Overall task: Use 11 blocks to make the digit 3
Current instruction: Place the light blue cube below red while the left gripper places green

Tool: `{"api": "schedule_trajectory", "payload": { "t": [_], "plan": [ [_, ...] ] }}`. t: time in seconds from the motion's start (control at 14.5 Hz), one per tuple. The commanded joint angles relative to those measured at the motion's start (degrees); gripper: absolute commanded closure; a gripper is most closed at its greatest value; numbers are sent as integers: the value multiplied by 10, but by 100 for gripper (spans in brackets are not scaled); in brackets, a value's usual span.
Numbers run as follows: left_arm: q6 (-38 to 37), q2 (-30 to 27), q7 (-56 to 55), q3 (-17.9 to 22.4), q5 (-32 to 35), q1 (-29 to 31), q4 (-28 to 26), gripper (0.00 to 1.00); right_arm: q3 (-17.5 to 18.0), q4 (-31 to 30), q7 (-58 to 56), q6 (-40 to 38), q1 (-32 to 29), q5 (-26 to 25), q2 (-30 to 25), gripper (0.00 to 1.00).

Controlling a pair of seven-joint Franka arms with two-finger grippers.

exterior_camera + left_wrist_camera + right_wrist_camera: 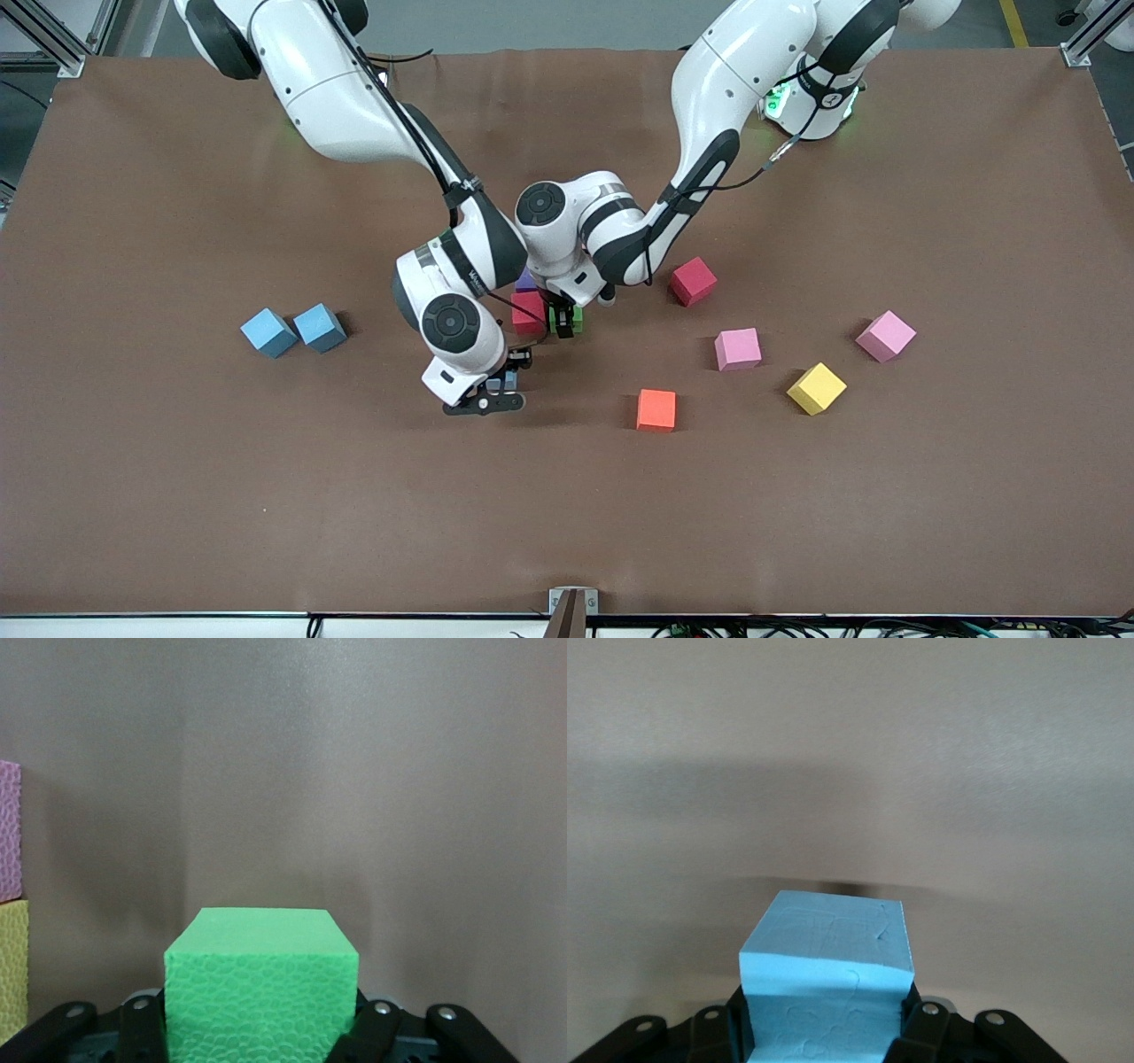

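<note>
Jaws, both grippers: closed on one cube each, as we read it from the wrist views.

1. Right gripper (502, 387) – pinches a blue block (826, 988); we log it over bare brown table (567, 532), nearer the front camera than item 2.
2. Left gripper (564, 321) – pinches a green block (260, 992), low at the table, touching or just beside item 3; can't tell which.
3. Red block (527, 312) – just beside the left gripper's jaws, toward the right arm's end. Purple block (526, 282) next to it, farther from camera, mostly hidden by the arms.
4. Orange block (656, 410) – near the right gripper's jaws, toward the left arm's end.
5. Second red block (693, 282), pink block (738, 348) – near the left gripper's jaws, same direction.
6. Yellow block (817, 388), second pink block (885, 336) – well apart from both jaws, toward the left arm's end.
7. Two loose blue blocks (269, 333) (320, 328) – touching pair, well apart from the jaws, toward the right arm's end.
</note>
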Motion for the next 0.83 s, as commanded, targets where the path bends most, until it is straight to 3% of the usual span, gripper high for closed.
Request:
{"api": "schedule_trajectory", "payload": {
  "t": [0.0, 0.76],
  "plan": [
    [0, 13, -50, 7, 19, -11, 19, 94, -4, -5, 7, 11, -9, 14, -2, 61],
    [0, 12, -49, 6, 19, -11, 19, 91, 11, -2, -23, 9, -69, 16, -2, 60]
  ]
}}
